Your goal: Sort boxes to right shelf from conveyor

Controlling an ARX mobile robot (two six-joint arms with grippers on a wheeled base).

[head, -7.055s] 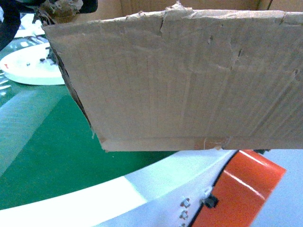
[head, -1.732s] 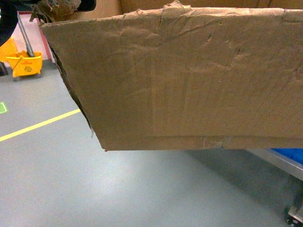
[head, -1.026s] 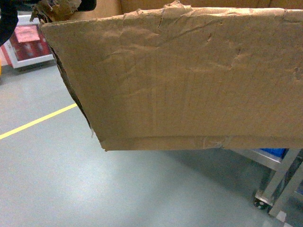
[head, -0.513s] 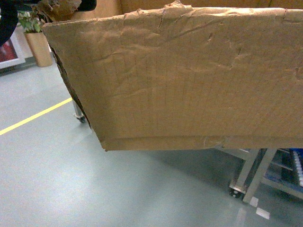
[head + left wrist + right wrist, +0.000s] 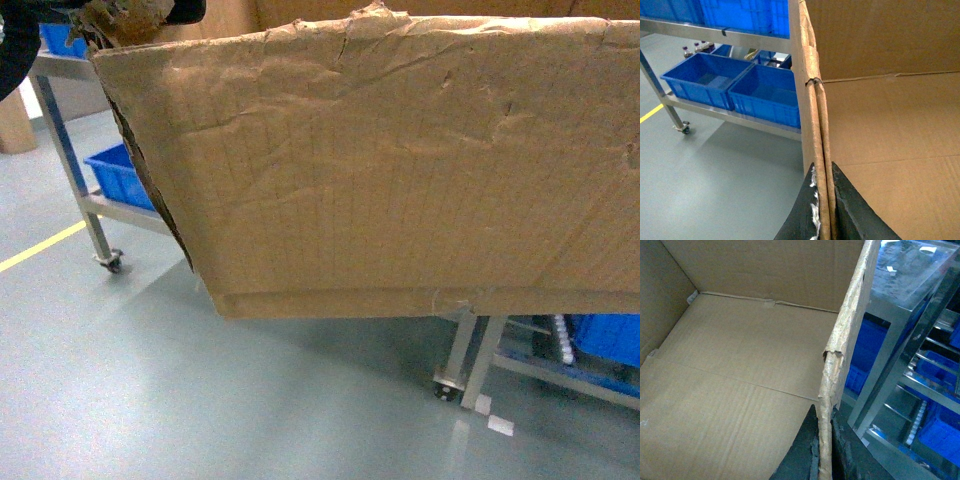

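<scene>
Left wrist view: the left tool (image 5: 824,220) has its two dark fingers pinched shut on the left wall of the cardboard box (image 5: 880,150), one finger outside, one inside. Blue crates (image 5: 735,85) sit on a steel rack (image 5: 715,32) just beyond that wall, above grey floor (image 5: 715,165).

Head view: the box (image 5: 400,170) fills most of the frame, held clear of the floor (image 5: 150,400) and tilted, its shredded corner at top left. A rack leg on a wheel (image 5: 100,255) stands left of it; the shelf (image 5: 480,350) with more blue crates shows under its right edge.

Right wrist view: the right tool (image 5: 824,455) is closed the same way on the torn right wall of the box (image 5: 740,360), which is empty inside. The shelf frame (image 5: 900,340) stands just beside that wall, with a white roller track (image 5: 915,425) lower down.

Step, as judged: carry phase, box off the conveyor (not in view) and close to the shelf but not yet on it. Next move likely calls for squaring up, lifting the box bottom over the roller level, setting it down flat, then opening both tools together. The walls are ragged where gripped, so tearing is a risk.
</scene>
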